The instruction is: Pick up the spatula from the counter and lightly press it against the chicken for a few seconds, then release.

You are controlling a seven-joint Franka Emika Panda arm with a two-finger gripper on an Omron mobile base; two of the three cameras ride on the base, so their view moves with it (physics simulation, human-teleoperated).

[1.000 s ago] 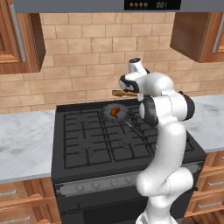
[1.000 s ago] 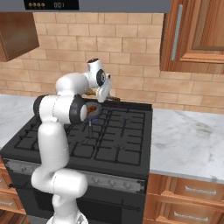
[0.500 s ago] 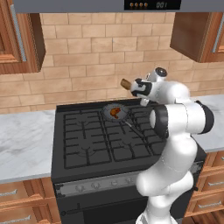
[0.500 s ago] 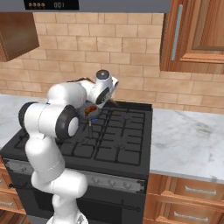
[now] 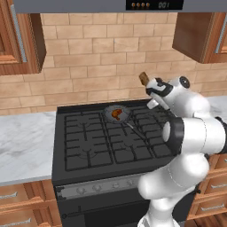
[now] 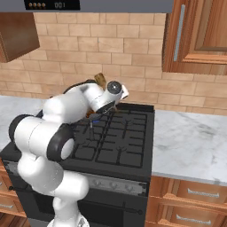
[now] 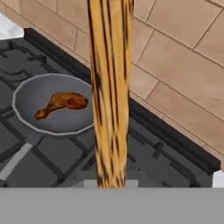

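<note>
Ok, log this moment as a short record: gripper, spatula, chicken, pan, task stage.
gripper: two-finger gripper, shut on the spatula, raised over the stove's back right
spatula: long wooden spatula, held in the air, clear of the chicken
chicken: browned chicken drumstick, lying in the pan
pan: round grey frying pan, on a rear burner of the black gas stove
stage: spatula picked up; press on the chicken not yet done

Tan brick wall (image 5: 88,57) behind; wooden cabinets (image 5: 20,40) hang at both upper corners; a grey hood (image 5: 66,5) with a lit display runs overhead; black gas stove (image 5: 88,150) sits between white marble desk (image 5: 26,142) stretches; wooden drawers (image 6: 195,193) below.
</note>
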